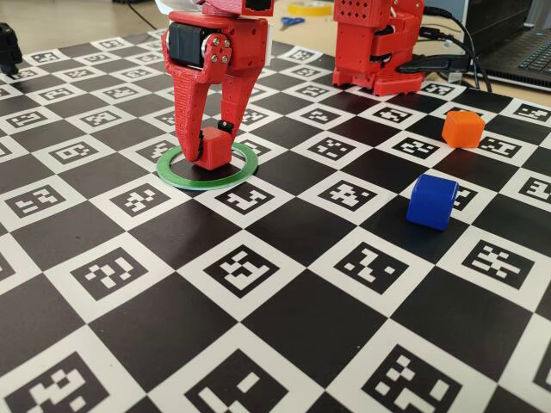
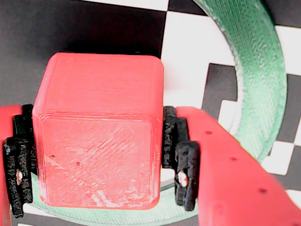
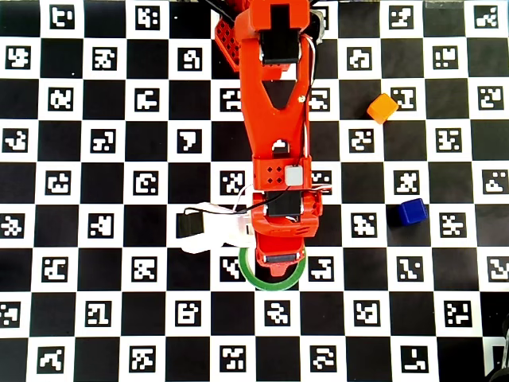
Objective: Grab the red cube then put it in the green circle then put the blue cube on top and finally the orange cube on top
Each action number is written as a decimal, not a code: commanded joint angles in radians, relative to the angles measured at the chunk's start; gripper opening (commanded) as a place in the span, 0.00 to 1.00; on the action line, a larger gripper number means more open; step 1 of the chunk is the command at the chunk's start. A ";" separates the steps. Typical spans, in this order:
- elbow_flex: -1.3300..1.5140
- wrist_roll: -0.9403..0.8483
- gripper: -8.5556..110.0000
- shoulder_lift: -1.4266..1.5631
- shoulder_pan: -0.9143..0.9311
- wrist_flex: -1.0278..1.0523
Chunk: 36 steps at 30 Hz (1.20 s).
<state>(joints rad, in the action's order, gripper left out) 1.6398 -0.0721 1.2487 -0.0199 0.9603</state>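
My red gripper (image 1: 212, 148) is shut on the red cube (image 1: 213, 151) and holds it inside the green circle (image 1: 207, 183), at or just above the board. In the wrist view the red cube (image 2: 99, 141) sits between the black pads (image 2: 181, 165) of the gripper (image 2: 99, 172), with the green circle (image 2: 263, 80) curving round it. In the overhead view the arm hides the cube and the gripper (image 3: 274, 259) is over the green circle (image 3: 273, 286). The blue cube (image 1: 432, 200) (image 3: 412, 212) and the orange cube (image 1: 463, 129) (image 3: 382, 107) lie apart on the right.
The checkerboard marker mat (image 1: 258, 344) covers the table. The arm's red base (image 1: 379, 43) stands at the back. A laptop (image 1: 525, 52) and cables lie at the back right. A black object (image 1: 7, 47) sits at the far left edge.
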 commanded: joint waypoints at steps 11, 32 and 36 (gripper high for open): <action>-0.023 0.002 0.19 0.020 0.006 0.014; -0.002 0.040 0.39 0.057 0.006 0.006; 0.012 0.054 0.44 0.110 0.005 0.017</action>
<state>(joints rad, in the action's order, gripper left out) 1.6628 -0.0261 1.2471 -0.0199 0.9603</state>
